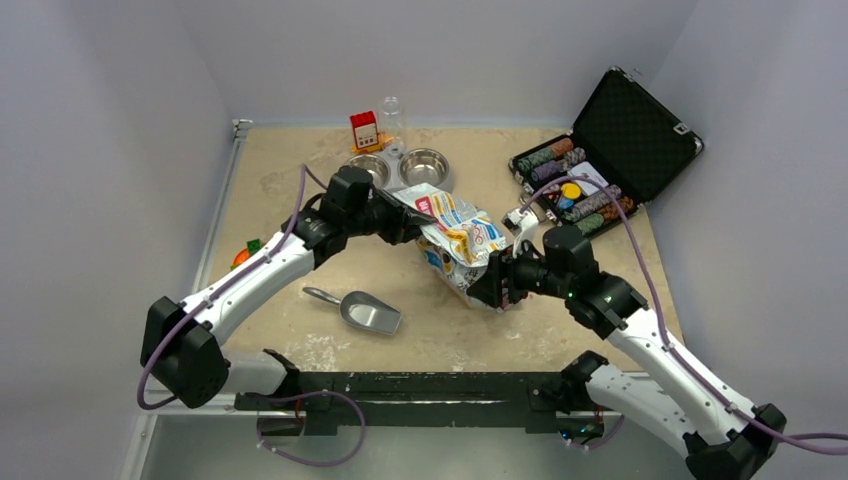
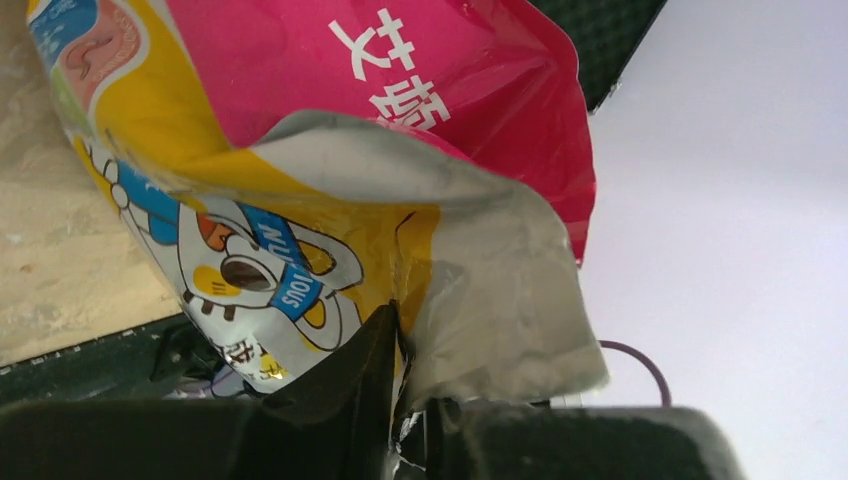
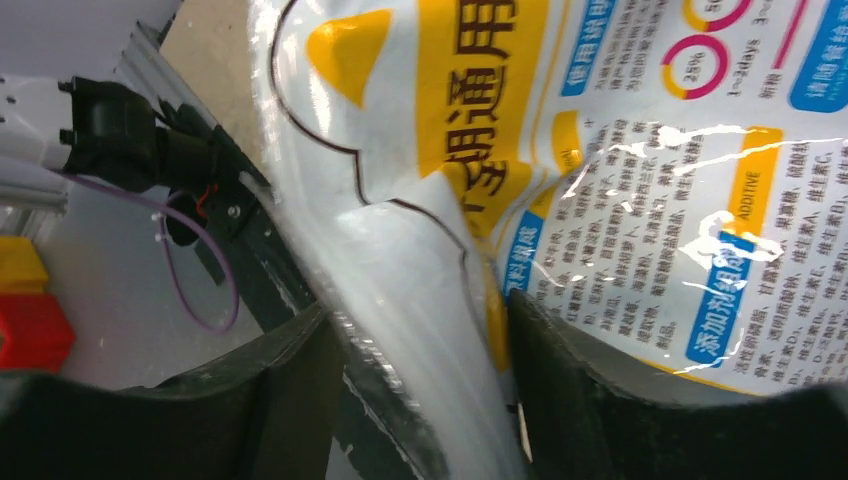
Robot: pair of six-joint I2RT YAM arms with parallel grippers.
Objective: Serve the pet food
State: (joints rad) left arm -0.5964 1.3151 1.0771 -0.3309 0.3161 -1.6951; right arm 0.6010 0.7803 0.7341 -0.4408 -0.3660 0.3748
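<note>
The bag (image 1: 458,240) hangs slanted over the table (image 1: 290,185). The left gripper (image 1: 405,218) is clamped on the bag's silvery top edge. The right gripper (image 1: 497,280) has its jaws apart, with a fold of the lower end loose between them. The pet food is hidden (the bag's inside is not in view). The twin steel bowls (image 1: 398,167) look bare, as does the scoop (image 1: 368,312). The open black case (image 1: 600,165) holds rows of chips (image 1: 575,195). The bag's print shows white Chinese characters on pink, a cartoon face, and fine Chinese text with "ADDITIVE" and "25%".
</note>
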